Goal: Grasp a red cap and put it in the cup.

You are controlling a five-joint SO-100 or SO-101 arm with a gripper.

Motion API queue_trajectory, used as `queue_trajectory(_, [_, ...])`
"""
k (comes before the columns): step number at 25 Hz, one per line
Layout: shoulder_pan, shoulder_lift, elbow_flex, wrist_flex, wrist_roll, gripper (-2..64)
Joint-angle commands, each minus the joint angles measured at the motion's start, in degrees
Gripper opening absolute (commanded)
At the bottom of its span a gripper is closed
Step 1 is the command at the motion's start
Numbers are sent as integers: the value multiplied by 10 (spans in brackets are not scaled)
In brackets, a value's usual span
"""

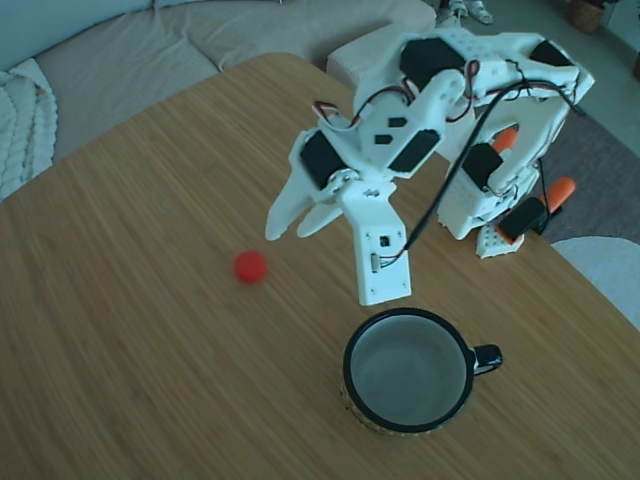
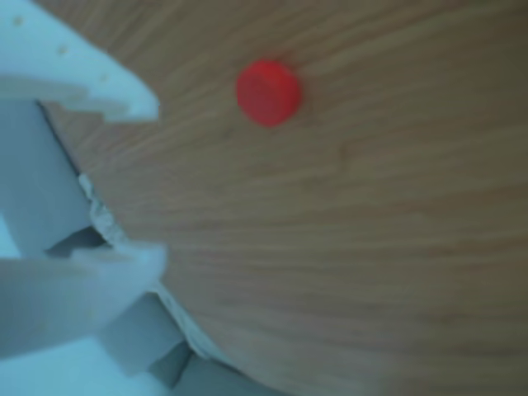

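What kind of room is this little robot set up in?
Probably a home living room: a round wooden table stands beside a pale sofa with a knitted blanket, and an ordinary mug sits out.

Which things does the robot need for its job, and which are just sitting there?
For the job:
- red cap, on the table
- cup, empty
- gripper, fingers apart, holding nothing

Just there:
- wooden table
- sofa behind the table
- white knitted blanket

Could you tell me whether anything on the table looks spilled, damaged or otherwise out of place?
Nothing stands out. The red cap lies flat on the wood, the cup stands upright and looks empty, and the open gripper hangs above the table.
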Motion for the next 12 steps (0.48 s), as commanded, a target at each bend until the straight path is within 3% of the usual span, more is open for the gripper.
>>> queue_trajectory(1, [24, -11, -38, -1, -11, 156])
queue_trajectory(6, [72, -60, -39, 27, -15, 288])
queue_trajectory(12, [122, -118, -47, 29, -28, 312])
